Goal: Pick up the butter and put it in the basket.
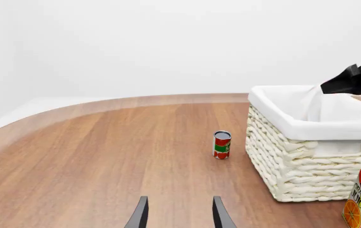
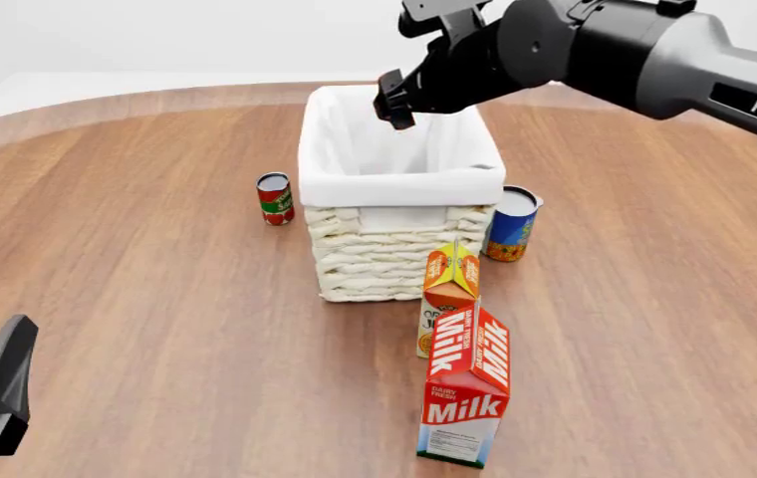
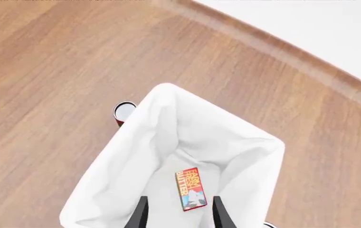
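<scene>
Nearest the camera in the front view: tall red-and-white "Milk" carton [image 2: 466, 393] upright on the brown wooden table [image 2: 152, 329]; just behind it, orange juice carton [image 2: 448, 289], standing close against the front wall of the large cream-white woven wicker basket [image 2: 392, 249] with its white cloth liner [image 2: 352, 149]; off at the low left, idle left gripper [image 1: 180, 213], fingers spread and holding nothing.

Beside the basket, small red-and-green tin can [image 2: 274, 198] on its left, blue-and-orange can [image 2: 513, 224] on its right.

Inside the basket, seen from the right wrist: small flat red-and-orange butter box [image 3: 190, 190], lying flat on the liner floor, touching neither finger; task's placement apparently done.

Above the basket's far rim, right gripper [image 3: 180, 213], fingers parted with the butter showing in the gap between them, clear of it.

Likely risks from here: liner fabric snagged on a fingertip during withdrawal, dragging cloth and butter upward; a sideways retreat instead of a straight lift clipping the rim and shifting the basket into the juice carton, toppling it onto the milk.
</scene>
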